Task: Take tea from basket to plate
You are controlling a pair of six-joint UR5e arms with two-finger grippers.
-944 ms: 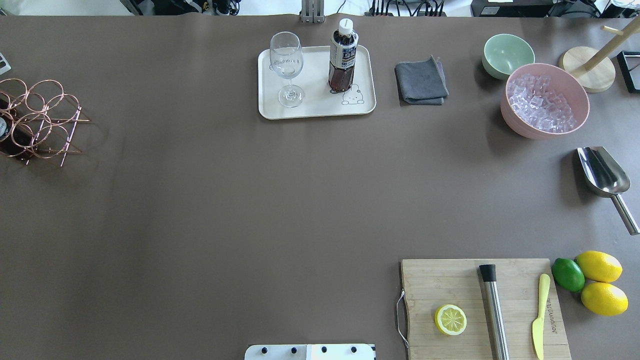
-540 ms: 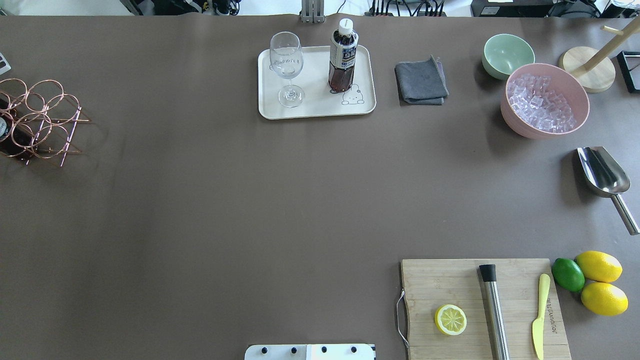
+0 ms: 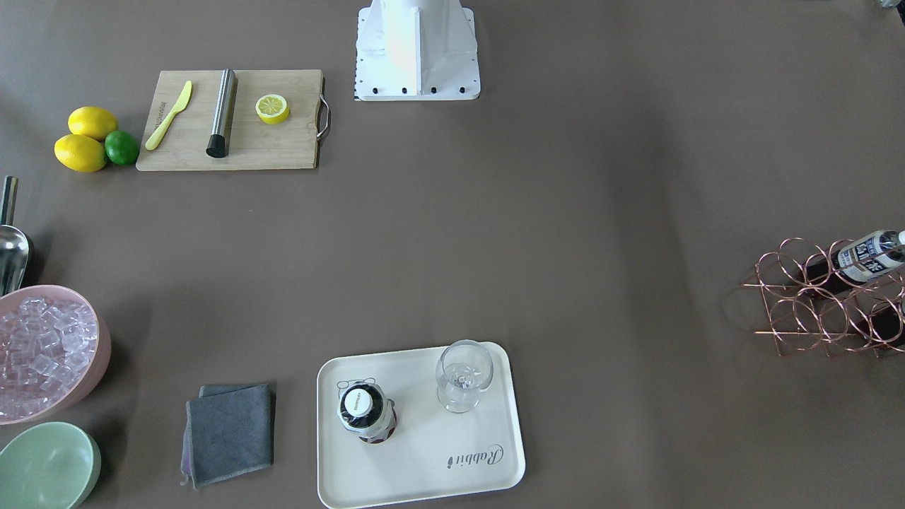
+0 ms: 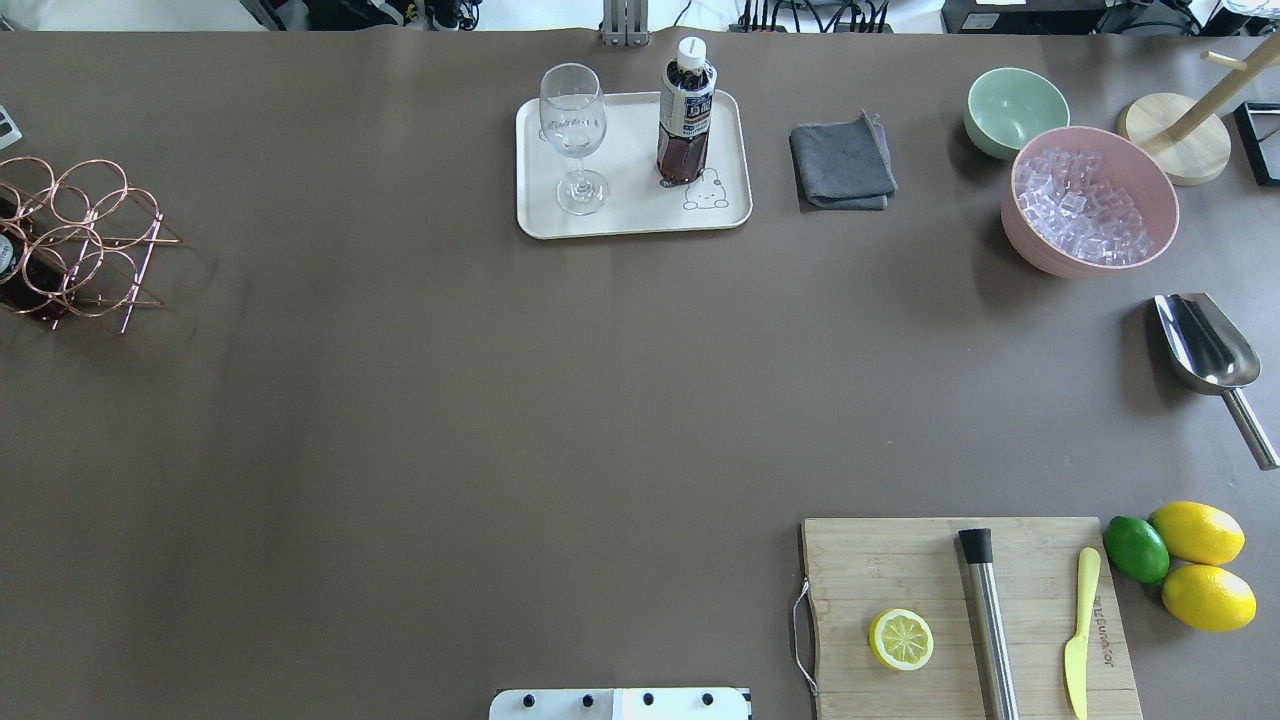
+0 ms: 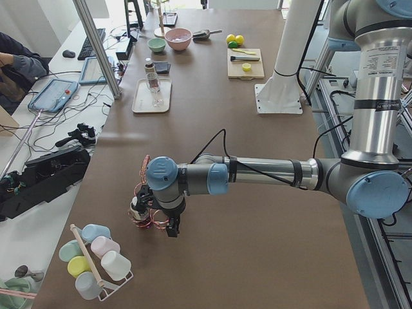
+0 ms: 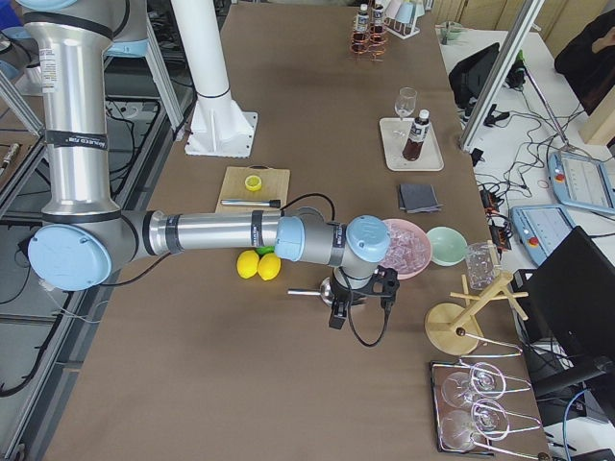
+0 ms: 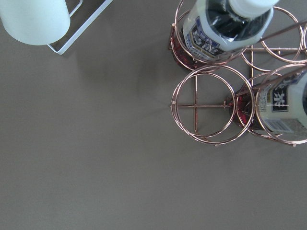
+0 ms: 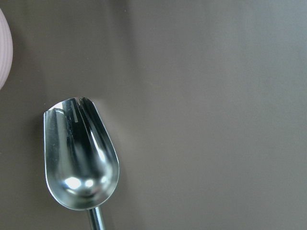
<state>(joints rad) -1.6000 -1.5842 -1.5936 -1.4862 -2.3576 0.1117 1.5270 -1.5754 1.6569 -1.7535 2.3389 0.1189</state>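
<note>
One tea bottle [image 4: 686, 115] stands upright on the cream plate [image 4: 630, 215], next to a clear wine glass [image 4: 573, 130]; the front-facing view shows its cap from above [image 3: 364, 412]. Two more tea bottles [image 7: 225, 26] [image 7: 283, 103] stand in the copper wire basket [image 7: 211, 105] at the table's left end [image 4: 80, 240]. My left gripper [image 5: 177, 217] hangs over that basket; it is open. My right gripper [image 6: 360, 303] hangs over the steel scoop [image 8: 79, 158]; it is open too. No fingers show in the wrist views.
A pink bowl of ice [image 4: 1090, 200], a pale green bowl [image 4: 1015, 110] and a grey cloth [image 4: 842, 165] sit at the back right. A cutting board [image 4: 900, 560] with a half lemon, muddler and knife is front right. A cup rack [image 5: 96, 261] stands near the basket.
</note>
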